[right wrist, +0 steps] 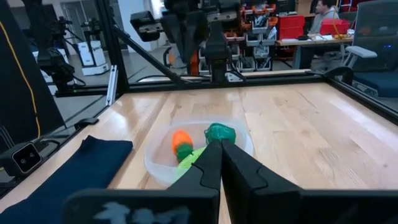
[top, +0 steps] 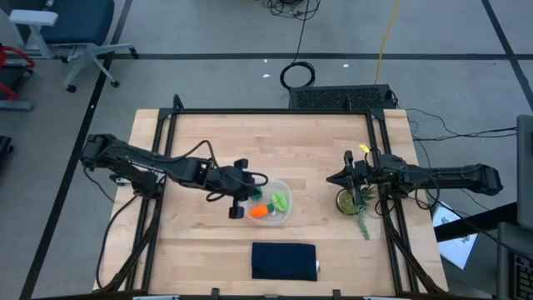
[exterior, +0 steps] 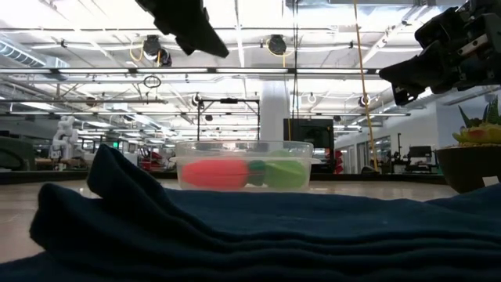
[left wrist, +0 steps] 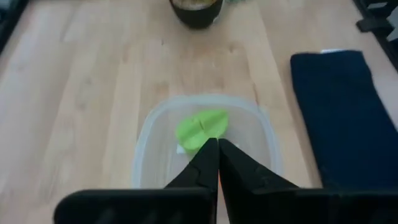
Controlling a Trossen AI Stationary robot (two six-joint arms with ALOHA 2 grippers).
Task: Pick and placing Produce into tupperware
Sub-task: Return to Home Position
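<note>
Left end effector (left wrist: 217, 144), clenched and empty, hovers above the edge of the tupperware (left wrist: 205, 99). The carrot (right wrist: 181, 140) and leafy piece (left wrist: 202, 127) lie inside. Right end effector (right wrist: 221, 144), clenched, waits by the potted plant (top: 350, 202).

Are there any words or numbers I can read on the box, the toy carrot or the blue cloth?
None can be read.
The tupperware, the carrot and the dark cloth show no print.
Any print on the white paper beside the table is too small to read.
</note>
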